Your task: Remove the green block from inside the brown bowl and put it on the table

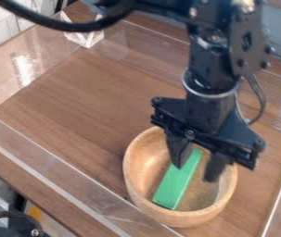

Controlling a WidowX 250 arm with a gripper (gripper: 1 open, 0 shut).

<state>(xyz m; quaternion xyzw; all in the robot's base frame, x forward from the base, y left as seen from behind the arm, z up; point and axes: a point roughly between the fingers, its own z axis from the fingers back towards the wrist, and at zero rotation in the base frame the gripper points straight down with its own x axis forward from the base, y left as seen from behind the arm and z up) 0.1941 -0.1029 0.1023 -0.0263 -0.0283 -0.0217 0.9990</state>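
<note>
Over the brown bowl the black gripper points straight down, its fingers apart and straddling the upper end of the green block, which lies slanted inside the bowl. Whether the fingers touch the block is unclear. Around it spreads the reddish wood-grain table, edged by clear acrylic walls.

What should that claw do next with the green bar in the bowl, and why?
Probably lower and close on the green block: the gripper hangs above it with jaws apart, and the block lies loose in the brown bowl.
</note>
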